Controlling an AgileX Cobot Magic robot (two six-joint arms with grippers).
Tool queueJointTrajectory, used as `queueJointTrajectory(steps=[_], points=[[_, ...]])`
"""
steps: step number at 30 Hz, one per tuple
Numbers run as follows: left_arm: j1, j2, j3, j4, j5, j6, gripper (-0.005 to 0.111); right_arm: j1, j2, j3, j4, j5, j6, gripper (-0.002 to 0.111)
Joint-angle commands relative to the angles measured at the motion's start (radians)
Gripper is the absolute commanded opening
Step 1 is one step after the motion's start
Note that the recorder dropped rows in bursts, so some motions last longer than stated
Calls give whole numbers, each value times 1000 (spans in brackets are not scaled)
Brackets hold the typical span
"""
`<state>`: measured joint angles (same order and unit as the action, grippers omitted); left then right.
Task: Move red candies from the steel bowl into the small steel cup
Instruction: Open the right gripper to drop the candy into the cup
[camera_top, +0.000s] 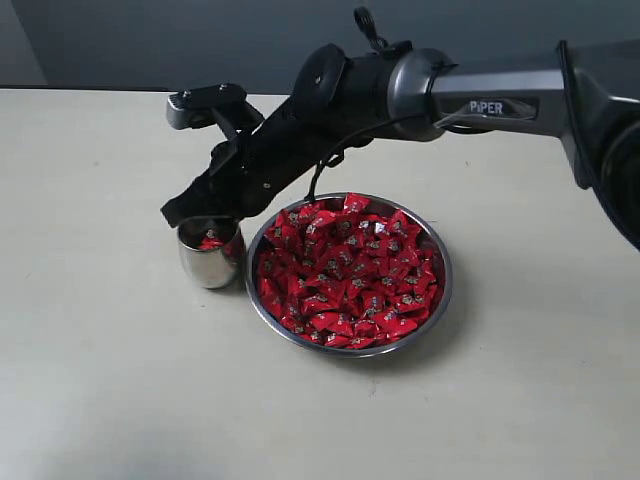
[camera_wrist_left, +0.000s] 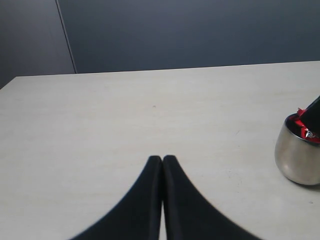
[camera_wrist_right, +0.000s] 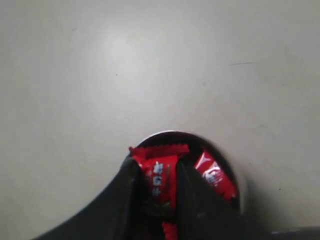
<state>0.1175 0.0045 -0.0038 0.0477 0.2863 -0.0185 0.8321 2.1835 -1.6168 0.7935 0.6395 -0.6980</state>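
The right gripper (camera_top: 200, 214) reaches over the far side of the steel bowl (camera_top: 441, 290) and hangs with its tips directly over the mouth of the small steel cup (camera_top: 208, 262). In the right wrist view its two black fingers are clamped on a single red candy (camera_wrist_right: 160, 152), one finger on each side of the wrapper, and the sweet's upper edge pokes out past the fingertips. That candy sits right at the cup's opening, inside the ring of the rim. Whether it touches the sweets beneath it is hard to tell from this angle. At least one more wrapped sweet (camera_wrist_right: 216, 176) lies inside the cup beside the fingers.

The cup stands upright on the pale table (camera_top: 100, 380), just beside the bowl on its left and apparently not touching it. The bowl is heaped with red candies (camera_top: 350, 270).

The left gripper (camera_wrist_left: 162, 160) is well above bare tabletop with its fingers pressed together and nothing between them, well apart from the cup (camera_wrist_left: 296, 159).
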Motion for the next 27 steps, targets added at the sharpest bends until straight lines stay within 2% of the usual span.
queueJointTrajectory(steps=[1,21,23,27], points=[[1,-4,4,-2,-2,-1,0,-1,-3,-6,9,-7,-9,-1],[1,-4,4,-2,-2,-1,0,8,-3,-6,19,-61,-9,0],[1,-4,4,-2,-2,-1,0,8,-3,-6,16,-61,-9,8],[1,-4,4,-2,-2,-1,0,8,-3,-6,16,-61,-9,37]])
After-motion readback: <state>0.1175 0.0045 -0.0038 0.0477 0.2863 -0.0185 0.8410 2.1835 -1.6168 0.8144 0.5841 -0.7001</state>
